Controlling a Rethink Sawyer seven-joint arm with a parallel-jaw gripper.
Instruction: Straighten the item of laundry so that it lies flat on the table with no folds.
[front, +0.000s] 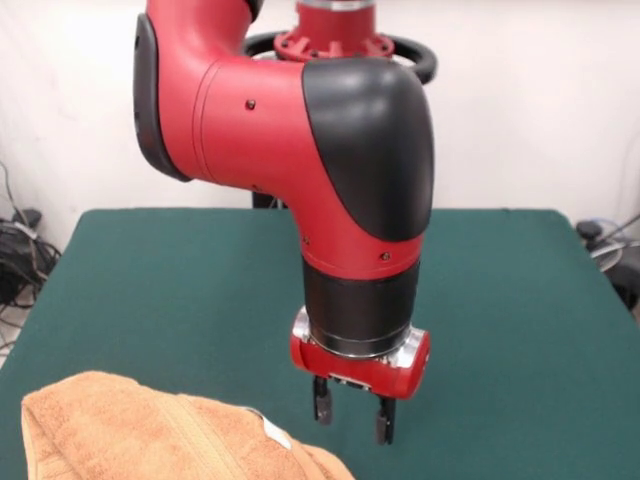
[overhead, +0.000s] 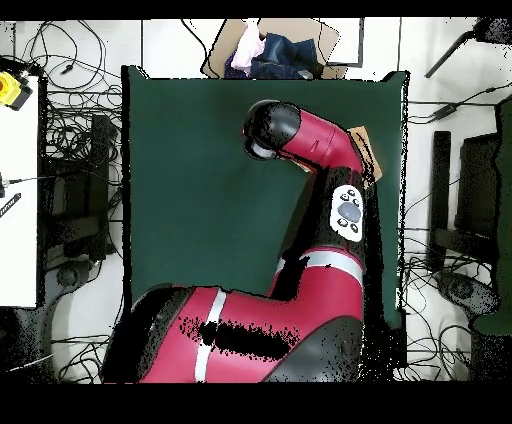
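The item of laundry (front: 150, 430), an orange-tan towel, lies bunched at the near left corner of the green table (front: 150, 270), with folds along its top and a white tag (front: 276, 433) on its right part. My gripper (front: 353, 410) hangs just right of the towel's right end, a little above the table, open with nothing between its fingers (front: 322, 399). In the overhead view the red arm (overhead: 320, 150) hides the gripper, and only a strip of the towel (overhead: 362, 143) shows beside it on the table (overhead: 190, 160).
A cardboard box of clothes (overhead: 270, 50) sits just beyond the table's top edge in the overhead view. Cables (overhead: 75, 200) lie on the floor around the table, and more cables (front: 20, 250) show at the front view's left edge.
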